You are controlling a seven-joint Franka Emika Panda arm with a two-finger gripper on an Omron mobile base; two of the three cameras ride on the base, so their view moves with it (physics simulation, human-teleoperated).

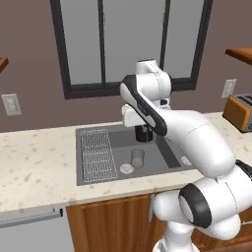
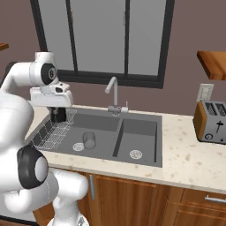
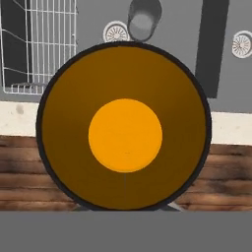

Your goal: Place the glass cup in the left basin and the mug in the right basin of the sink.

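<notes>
My gripper [image 1: 143, 131] [image 2: 58, 114] is shut on the black mug [image 1: 143, 134] [image 2: 58, 116] and holds it in the air over the sink [image 2: 152, 164]. In the hand view I look straight down into the mug [image 3: 125, 135], with its orange-yellow inside; it hides my fingers. The glass cup [image 1: 138, 158] [image 2: 89, 140] [image 3: 143, 20] stands upright in the left basin [image 1: 120, 142] [image 2: 99, 126], beside the round drain [image 1: 126, 169] [image 2: 78, 146]. The narrower right basin [image 2: 140, 134] with its own drain [image 2: 136, 154] holds nothing; my arm covers much of it in the left base view.
A wire rack [image 1: 97, 155] [image 2: 49, 133] [image 3: 39, 44] lies along the left side of the left basin. The curved silver faucet [image 2: 114, 95] rises behind the divider. A toaster [image 1: 239, 112] [image 2: 211, 121] stands on the counter to the right.
</notes>
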